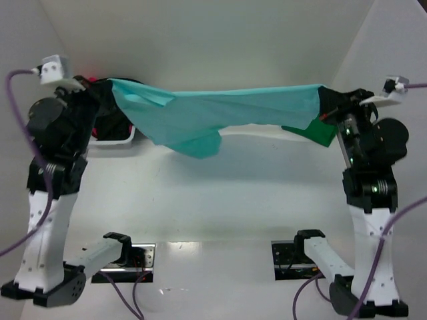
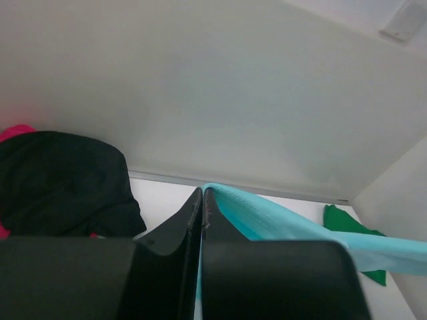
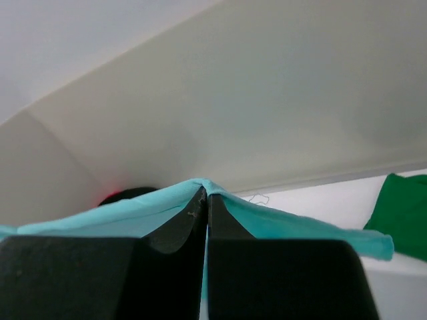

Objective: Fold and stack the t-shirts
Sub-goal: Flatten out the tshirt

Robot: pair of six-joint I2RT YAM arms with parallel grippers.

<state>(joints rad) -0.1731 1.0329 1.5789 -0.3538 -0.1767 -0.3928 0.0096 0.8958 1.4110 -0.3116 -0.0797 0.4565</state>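
The light teal t-shirt (image 1: pixel 213 113) hangs stretched in the air between both grippers, above the table, sagging in a fold at its left middle. My left gripper (image 1: pixel 107 87) is shut on its left end; the wrist view shows the cloth (image 2: pixel 267 217) pinched at my left gripper (image 2: pixel 202 193). My right gripper (image 1: pixel 325 95) is shut on its right end, the cloth (image 3: pixel 100 217) draped over my right gripper (image 3: pixel 205 193). The dark green t-shirt (image 1: pixel 313 133) lies on the table at the right. The black t-shirt (image 2: pixel 60 177) and red-pink t-shirt (image 2: pixel 17 131) lie bunched at the back left.
A white bin (image 1: pixel 115 141) holds the black and red-pink shirts at the back left. White walls enclose the table on the back and both sides. Two arm bases and cables sit at the near edge.
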